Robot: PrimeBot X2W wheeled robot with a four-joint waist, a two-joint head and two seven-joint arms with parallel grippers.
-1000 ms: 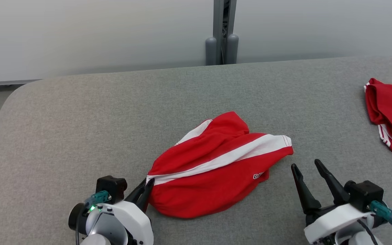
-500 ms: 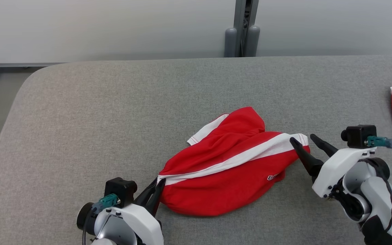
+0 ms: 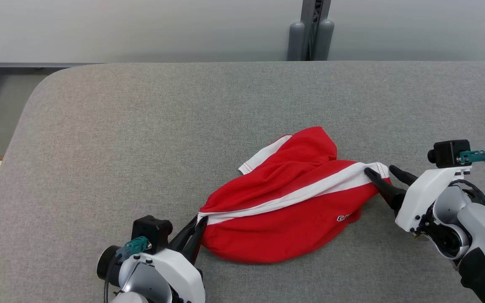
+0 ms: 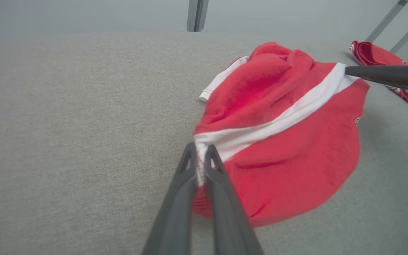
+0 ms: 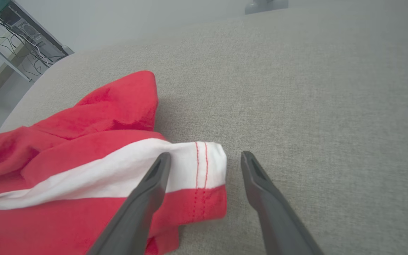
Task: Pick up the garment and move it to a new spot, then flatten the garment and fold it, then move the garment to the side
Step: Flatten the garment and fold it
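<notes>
Head view — right jaws spread, now astride garment [image 3: 284, 210] hem — left jaws tight on corner.

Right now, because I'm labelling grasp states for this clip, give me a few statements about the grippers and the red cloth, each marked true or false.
1. The left gripper is shut on the garment at one end of its white stripe. True.
2. The right gripper is shut on the garment. False: its jaws stand open, one finger over the hem, the other over the bare table.
3. The garment lies flat and smooth. False: it is bunched, with folds.
4. A second red garment lies on the table, off to the robot's right. True.
</notes>
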